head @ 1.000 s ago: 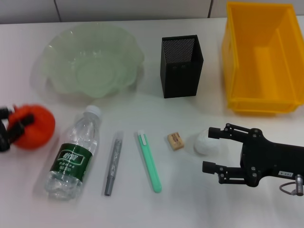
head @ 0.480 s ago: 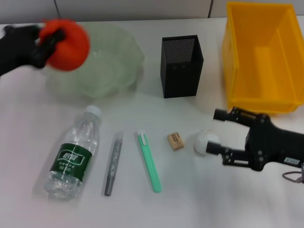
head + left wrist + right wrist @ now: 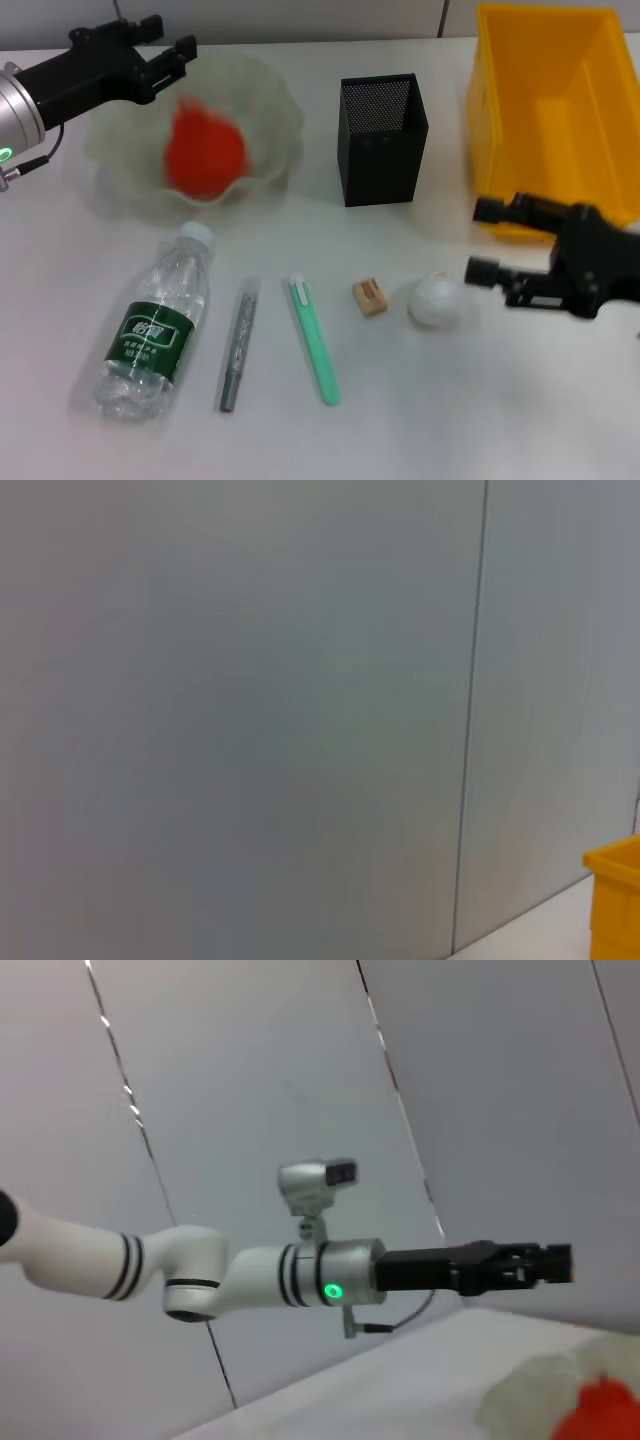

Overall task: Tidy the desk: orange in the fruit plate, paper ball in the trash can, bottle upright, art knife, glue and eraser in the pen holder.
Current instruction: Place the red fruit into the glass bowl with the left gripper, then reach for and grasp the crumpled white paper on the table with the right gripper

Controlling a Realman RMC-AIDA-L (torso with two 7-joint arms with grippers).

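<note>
While the left gripper [image 3: 170, 58] hangs spread and empty over the fruit plate [image 3: 270, 120] holding the orange [image 3: 203, 155], the paper ball [image 3: 436, 300] lies just left of the nearer, open right gripper [image 3: 485, 240].

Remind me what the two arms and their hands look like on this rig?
Both hands are black linkage frames: left hand, right hand. The left arm is white with black bands, a silver wrist carrying a green light, a thin cable and a grey camera.
</note>
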